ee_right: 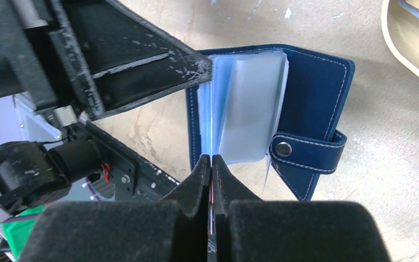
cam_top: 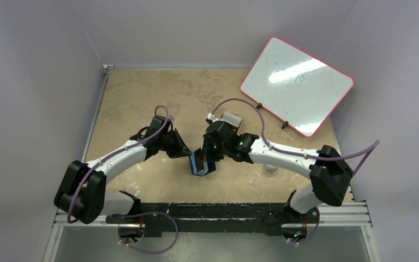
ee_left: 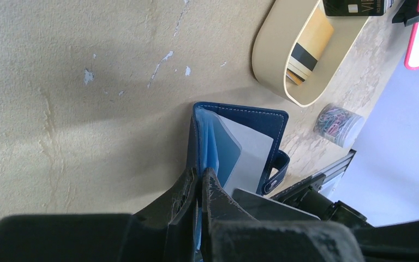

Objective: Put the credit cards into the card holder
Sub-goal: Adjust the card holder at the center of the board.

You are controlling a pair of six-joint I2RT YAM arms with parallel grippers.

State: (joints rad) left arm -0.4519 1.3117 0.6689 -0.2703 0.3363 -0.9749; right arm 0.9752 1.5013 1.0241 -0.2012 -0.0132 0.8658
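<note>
The navy card holder (cam_top: 201,165) stands open on the table between my two grippers. My left gripper (ee_left: 200,172) is shut on the edge of its left cover (ee_left: 194,136). My right gripper (ee_right: 211,158) is shut on a thin credit card (ee_right: 211,143), seen edge-on, whose far end sits among the pale blue inner sleeves (ee_right: 248,109). I cannot tell its colour. The snap strap (ee_right: 305,150) hangs open on the right cover. Gold and black cards (ee_left: 308,46) lie in the tan tray (ee_left: 267,60), and a black card (ee_left: 349,6) rests on its far rim.
A small clear jar of paper clips (ee_left: 335,123) stands right of the card holder, near my right arm; it also shows in the top view (cam_top: 271,168). A red-rimmed whiteboard (cam_top: 297,84) leans at the back right. The left gripper's fingers grip the card holder.
</note>
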